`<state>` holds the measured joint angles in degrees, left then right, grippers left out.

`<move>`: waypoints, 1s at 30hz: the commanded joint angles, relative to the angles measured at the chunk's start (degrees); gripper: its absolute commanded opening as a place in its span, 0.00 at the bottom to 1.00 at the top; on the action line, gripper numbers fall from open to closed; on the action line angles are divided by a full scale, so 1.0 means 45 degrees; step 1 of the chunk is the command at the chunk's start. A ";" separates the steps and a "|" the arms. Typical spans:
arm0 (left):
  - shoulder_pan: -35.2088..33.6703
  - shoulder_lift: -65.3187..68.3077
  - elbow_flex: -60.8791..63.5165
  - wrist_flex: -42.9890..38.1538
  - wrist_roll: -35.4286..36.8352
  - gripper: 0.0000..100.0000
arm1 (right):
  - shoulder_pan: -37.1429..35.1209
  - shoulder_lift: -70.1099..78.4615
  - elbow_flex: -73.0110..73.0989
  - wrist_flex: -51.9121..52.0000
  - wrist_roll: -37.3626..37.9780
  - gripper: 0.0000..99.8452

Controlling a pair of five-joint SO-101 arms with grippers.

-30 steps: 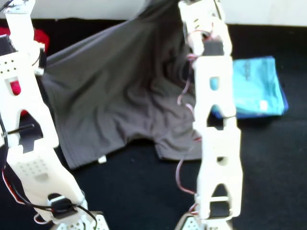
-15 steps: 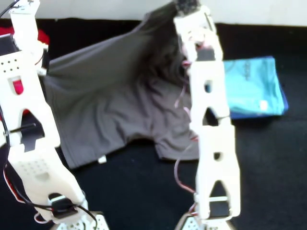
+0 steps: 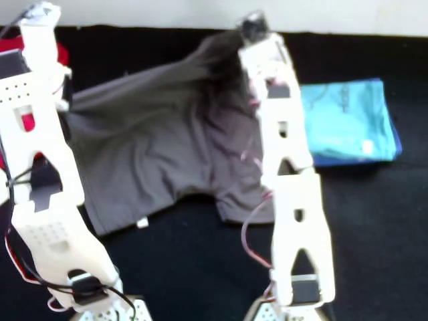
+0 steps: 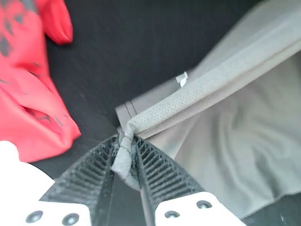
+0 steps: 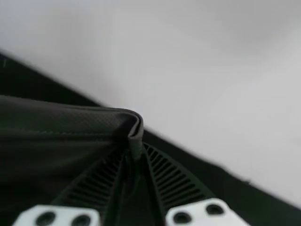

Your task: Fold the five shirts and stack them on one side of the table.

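A grey shirt (image 3: 154, 147) lies spread over the middle of the black table, its far edge lifted. My left gripper (image 4: 126, 147) is shut on the grey shirt's hem (image 4: 207, 89) at the table's left side, beside a red shirt (image 4: 28, 89). My right gripper (image 5: 136, 141) is shut on the grey shirt's folded edge (image 5: 70, 122), held up near the far wall. From above, the right arm (image 3: 281, 154) stretches over the grey shirt and the left arm (image 3: 37, 147) stands at the left. A folded blue shirt (image 3: 348, 120) rests on the right side.
The red shirt (image 3: 20, 120) lies crumpled at the far left behind the left arm. A pale wall (image 3: 200, 12) runs along the table's far edge. Bare black tabletop (image 3: 194, 267) lies in front of the grey shirt.
The right arm has moved down near the far edge, carrying the grey shirt's raised corner with it. The left arm has shifted slightly, still holding the hem.
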<state>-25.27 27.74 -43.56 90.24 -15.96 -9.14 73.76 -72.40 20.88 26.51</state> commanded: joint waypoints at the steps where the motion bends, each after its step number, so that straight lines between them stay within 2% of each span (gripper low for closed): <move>1: 0.0166 -0.0068 0.0908 -0.0176 0.0039 0.01 | 0.0361 0.0303 -0.0772 0.0459 0.0137 0.01; 8: 0.0713 -0.0205 0.2198 -0.0020 0.0020 0.01 | 0.0342 -0.0342 -0.1905 0.2276 -0.0020 0.01; 11: 0.0772 -0.0225 0.1416 0.0684 0.0020 0.01 | 0.0381 -0.1182 -0.3350 0.3585 -0.1504 0.01; 15: 0.0752 -0.0225 0.0107 0.2364 0.0020 0.01 | 0.0361 -0.2081 -0.4366 0.6144 -0.2051 0.01; 19: 0.0420 -0.0440 0.0166 0.2501 -0.0078 0.01 | 0.0322 -0.2667 -0.4796 0.9270 -0.2051 0.01; 26: 0.0498 -0.1514 0.2706 0.2462 -0.1368 0.01 | -0.0400 -0.2803 -0.4874 1.3744 -0.2090 0.01; 30: 0.0498 -0.1534 0.3741 0.2462 -0.1504 0.01 | -0.0557 -0.2276 -0.4698 1.4349 -0.2110 0.01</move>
<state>-22.55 23.87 -28.62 100.70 -22.02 -10.73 65.67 -92.26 84.00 17.80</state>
